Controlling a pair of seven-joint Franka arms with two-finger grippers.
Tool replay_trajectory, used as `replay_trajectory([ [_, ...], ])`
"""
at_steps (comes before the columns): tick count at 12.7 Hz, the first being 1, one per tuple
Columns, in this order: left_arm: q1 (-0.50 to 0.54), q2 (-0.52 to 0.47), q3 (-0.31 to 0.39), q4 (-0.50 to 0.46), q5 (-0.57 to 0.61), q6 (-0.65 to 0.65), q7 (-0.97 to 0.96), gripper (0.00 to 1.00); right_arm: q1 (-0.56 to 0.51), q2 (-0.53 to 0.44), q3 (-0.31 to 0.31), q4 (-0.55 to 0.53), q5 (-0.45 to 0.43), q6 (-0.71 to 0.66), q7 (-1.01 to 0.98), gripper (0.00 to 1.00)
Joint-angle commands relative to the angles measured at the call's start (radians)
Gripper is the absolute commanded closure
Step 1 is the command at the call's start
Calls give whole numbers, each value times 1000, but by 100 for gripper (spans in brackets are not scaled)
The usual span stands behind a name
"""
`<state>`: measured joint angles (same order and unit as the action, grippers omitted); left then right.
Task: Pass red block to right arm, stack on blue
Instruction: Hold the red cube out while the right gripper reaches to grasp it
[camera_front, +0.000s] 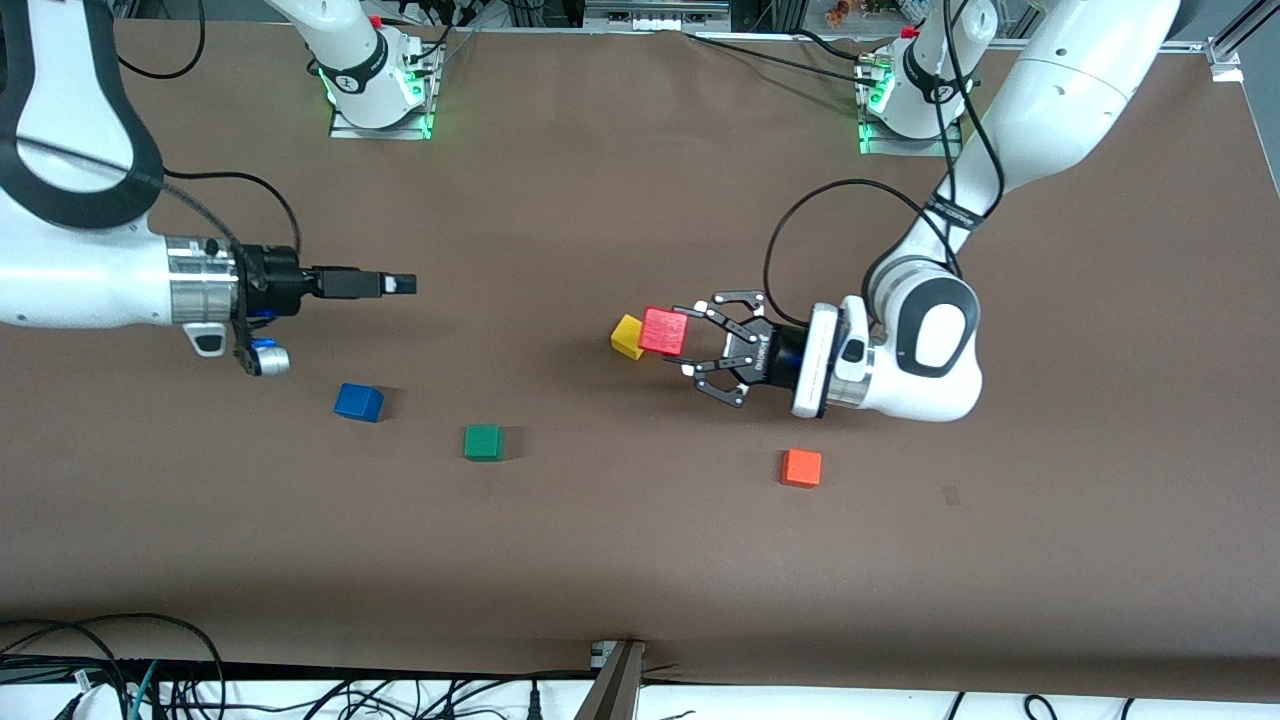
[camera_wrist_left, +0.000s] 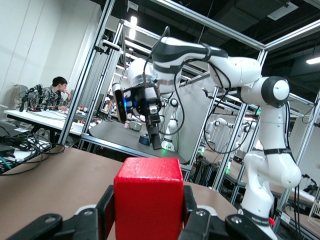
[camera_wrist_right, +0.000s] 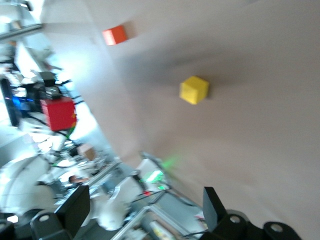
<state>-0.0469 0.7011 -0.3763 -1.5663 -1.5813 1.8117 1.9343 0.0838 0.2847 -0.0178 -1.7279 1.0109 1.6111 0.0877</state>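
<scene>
Red block (camera_front: 664, 331) in left gripper (camera_front: 688, 345)

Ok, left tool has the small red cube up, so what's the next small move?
Probably carry the small red cube, clamped in the left tool over the yellow cube, toward the right tool, which hangs open above the table, well apart, facing it.

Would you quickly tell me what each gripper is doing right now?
Left gripper: shut on the red block, above the table.
Right gripper: open, empty, held above the table.
</scene>
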Motion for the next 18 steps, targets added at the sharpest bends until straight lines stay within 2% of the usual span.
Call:
replay_trajectory([
  [1, -51, 12, 2, 22, -78, 37, 20, 100, 2, 33, -1, -2, 182, 9, 0, 0],
  [4, -103, 11, 2, 23, -155, 81, 21, 100, 22, 44, 1, -42, 406, 18, 3, 0],
  [5, -126, 11, 2, 22, -193, 90, 22, 100, 25, 44, 1, -64, 440, 23, -5, 0],
  [7, -148, 11, 2, 23, -235, 93, 22, 100, 53, 42, 1, -65, 442, 73, -67, 0],
  [10, -174, 14, 2, 23, -261, 132, 20, 100, 108, 31, 28, -87, 465, 237, -97, 0],
  [12, -192, 24, 4, 23, -273, 133, 18, 100, 108, 28, 44, -119, 532, 242, -92, 0],
  [18, -215, 26, 4, 22, -307, 136, 20, 100, 109, -27, 64, -222, 532, 243, -108, 0],
])
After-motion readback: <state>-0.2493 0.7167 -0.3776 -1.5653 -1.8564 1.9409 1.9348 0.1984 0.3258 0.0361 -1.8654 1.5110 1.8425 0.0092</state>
